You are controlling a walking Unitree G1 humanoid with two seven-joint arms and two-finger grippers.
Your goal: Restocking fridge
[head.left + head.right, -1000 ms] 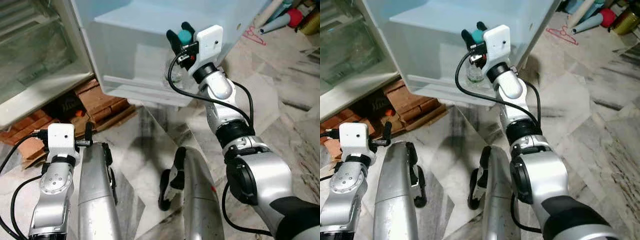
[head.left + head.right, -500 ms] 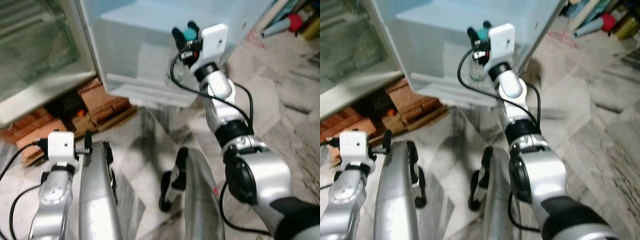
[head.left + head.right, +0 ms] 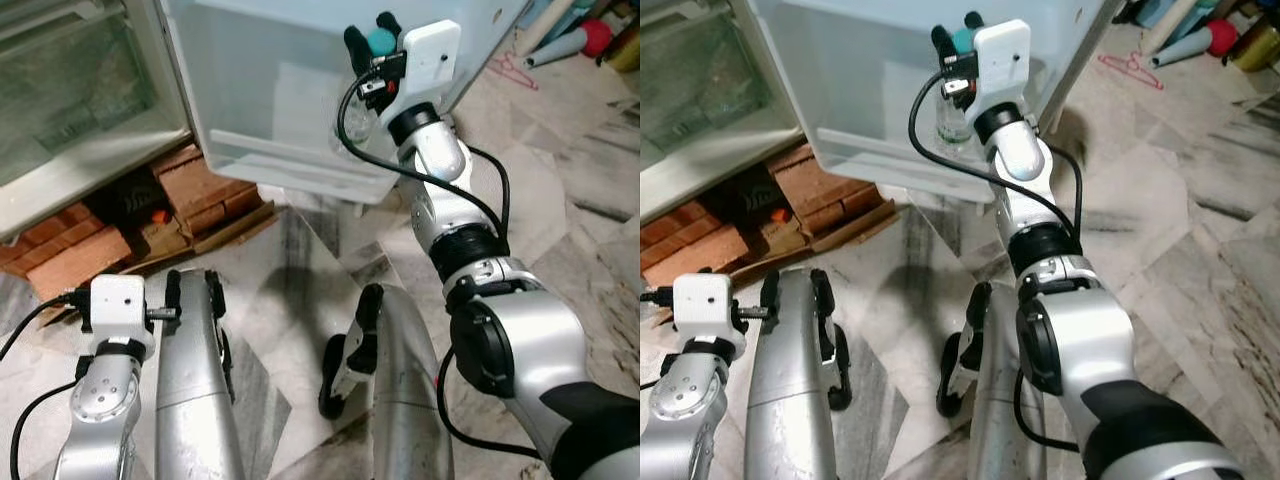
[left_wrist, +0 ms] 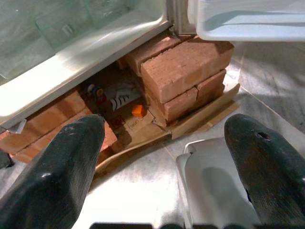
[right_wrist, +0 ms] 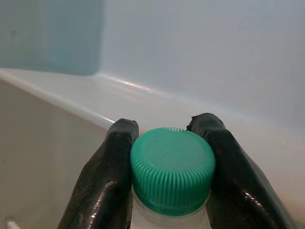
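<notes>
Left eye view: right gripper (image 3: 372, 38) was raised to the open fridge door (image 3: 290, 90), fingers closed on the green cap of a clear bottle (image 3: 352, 135); the bottle hung upright inside the door's lower shelf (image 3: 300, 165), seemingly gripped by the cap so the body could go down behind the shelf rail; whether its base rested on the shelf floor I could not tell. Left gripper (image 3: 172, 292) hung low beside the robot's legs, idle.

Right eye view: same arrangement; the bottle's clear body showed through the pale shelf wall, below the fingers; bricks (image 3: 710, 245) propped the fridge off the marble floor (image 3: 1160, 220).

Left wrist view: the left gripper's fingers (image 4: 57, 176) stood wide apart, holding nothing, aimed at the bricks and the fridge's lower edge.

Right wrist view: both fingers (image 5: 107, 167) pressed against opposite sides of the ribbed green cap, the white inner wall of the door just beyond; judged the placing step nearly done, release pending.
</notes>
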